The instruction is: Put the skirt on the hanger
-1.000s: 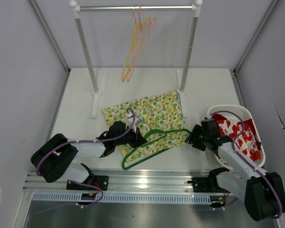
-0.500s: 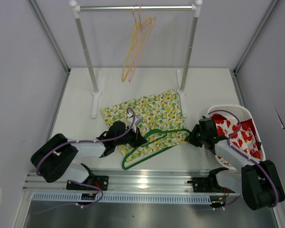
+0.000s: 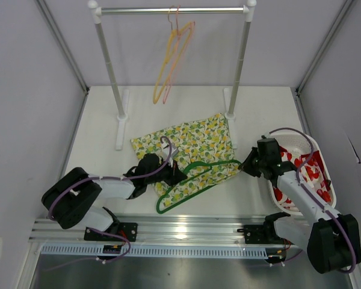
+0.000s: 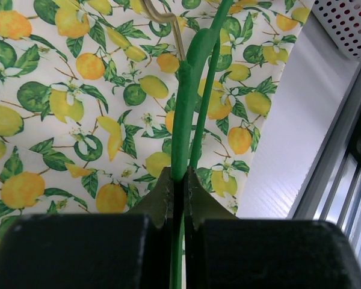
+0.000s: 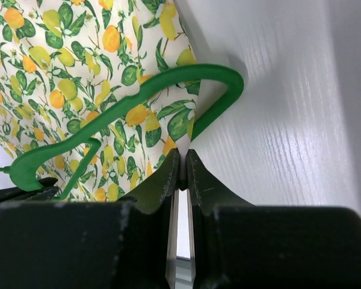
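We log the step as securing both pieces. The left gripper (image 4: 179, 180) is clamped on the green plastic hanger (image 3: 198, 174) near its hook. The right gripper (image 5: 180, 158) looks pinched on the lemon-print cloth skirt (image 3: 192, 141) just beside the hanger's right end. The skirt lies spread flat beneath the hanger. Next, we judge, its waistband must be drawn over that end.

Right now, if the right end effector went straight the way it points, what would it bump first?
Probably the edge of the lemon skirt, which lies just ahead of the right end effector. The green hanger bends round right behind that edge, but depth is hard to judge.
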